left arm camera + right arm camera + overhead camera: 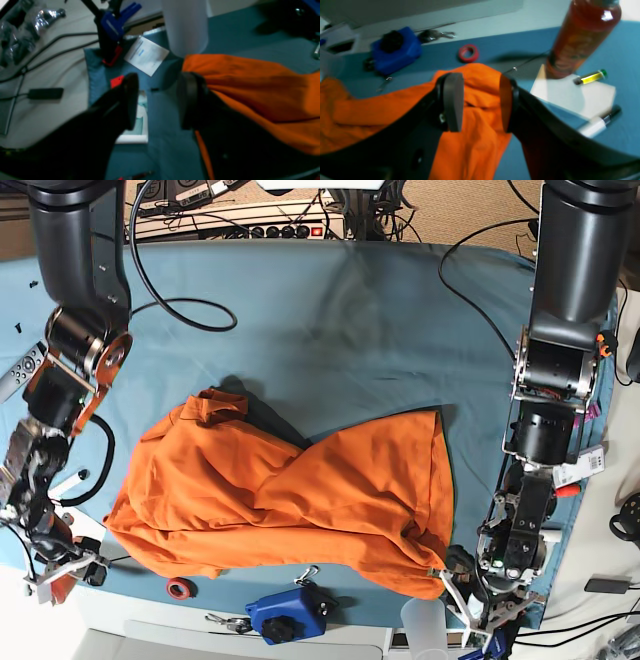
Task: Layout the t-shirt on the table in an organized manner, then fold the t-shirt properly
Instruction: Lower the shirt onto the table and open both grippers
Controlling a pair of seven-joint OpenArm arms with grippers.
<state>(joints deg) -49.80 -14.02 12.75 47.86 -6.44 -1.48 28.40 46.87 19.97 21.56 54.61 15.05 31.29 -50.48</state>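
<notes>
1. The left gripper (pixel 157 100) is shown with its dark fingers apart; only teal cloth is seen between the pads, and nothing is held. One pad lies just beside the shirt's corner; contact cannot be confirmed in the blurred wrist view.
2. The right gripper (pixel 481 102) is shown with its fingers apart above a raised fold of the shirt, nothing being clamped.
3. The large bright-orange short-sleeved cloth t-shirt (pixel 300 490) is seen crumpled and partly doubled over, near the front edge of the wide teal-covered table (pixel 330 310).
4. The fabric is judged soft, light and limp; it would sag and drag when lifted. Hold is best taken at hem corners or shoulder seams, in a single layer, so that it can be spread flat.
</notes>
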